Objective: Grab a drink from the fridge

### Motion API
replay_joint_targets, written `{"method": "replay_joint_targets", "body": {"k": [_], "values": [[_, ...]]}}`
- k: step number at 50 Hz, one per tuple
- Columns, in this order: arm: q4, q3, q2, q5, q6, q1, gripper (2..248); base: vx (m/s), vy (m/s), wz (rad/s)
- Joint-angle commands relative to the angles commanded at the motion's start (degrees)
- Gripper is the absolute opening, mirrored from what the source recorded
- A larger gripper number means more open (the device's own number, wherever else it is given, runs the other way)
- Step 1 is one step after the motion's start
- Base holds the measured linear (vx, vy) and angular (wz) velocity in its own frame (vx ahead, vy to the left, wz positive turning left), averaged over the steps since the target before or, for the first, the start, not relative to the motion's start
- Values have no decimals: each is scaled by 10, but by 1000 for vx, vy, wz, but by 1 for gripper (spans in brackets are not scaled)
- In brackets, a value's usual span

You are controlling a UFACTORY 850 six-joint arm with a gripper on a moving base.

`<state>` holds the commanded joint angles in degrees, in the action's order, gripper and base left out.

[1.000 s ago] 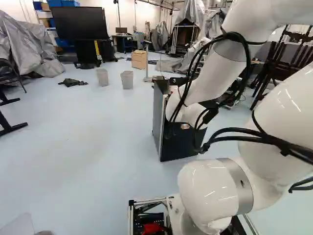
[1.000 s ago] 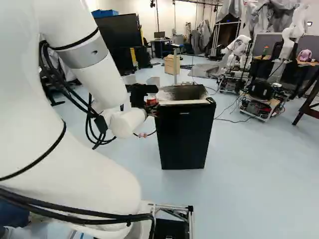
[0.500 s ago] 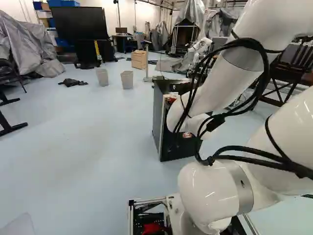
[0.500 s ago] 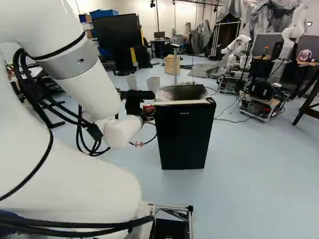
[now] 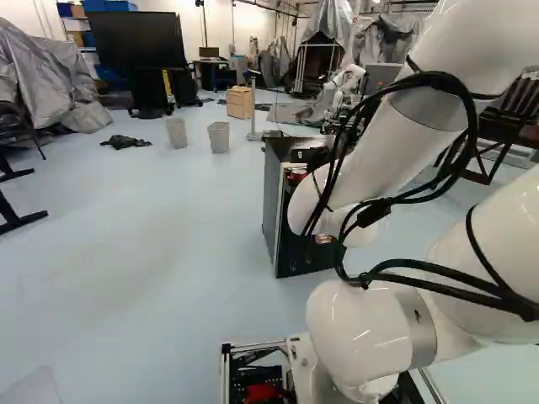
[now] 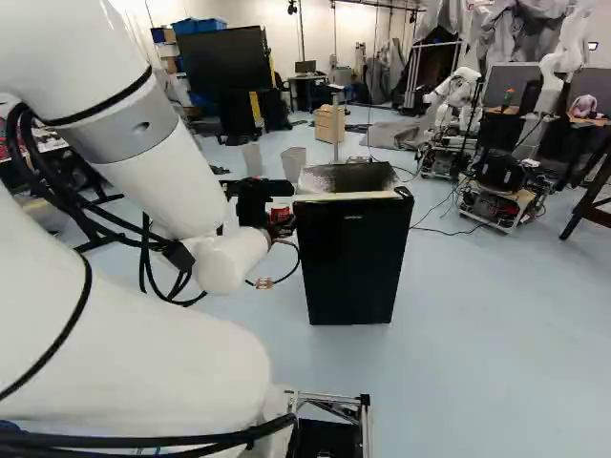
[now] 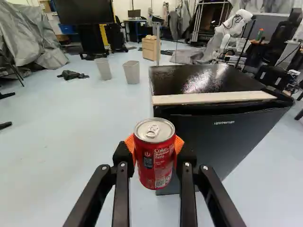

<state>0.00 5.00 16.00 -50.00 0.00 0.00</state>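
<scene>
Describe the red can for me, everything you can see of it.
The can is a red drinks can, metal by its look, with white print and a small dark printed panel on its side. Its lid is silver, and the pull tab lies flat on it. It stands roughly upright off the floor, held from two sides between the orange pads of the gripper, outside and close to the black fridge. No dents show.

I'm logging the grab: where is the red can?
The red can is gripped in the claw, showing just left of the black fridge in the right base view.
</scene>
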Motion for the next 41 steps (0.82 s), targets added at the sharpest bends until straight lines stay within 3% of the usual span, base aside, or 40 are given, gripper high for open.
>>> {"method": "replay_joint_targets", "body": {"k": [41], "values": [[0, 0, 0, 0, 0, 0, 97, 0, 0, 0]]}}
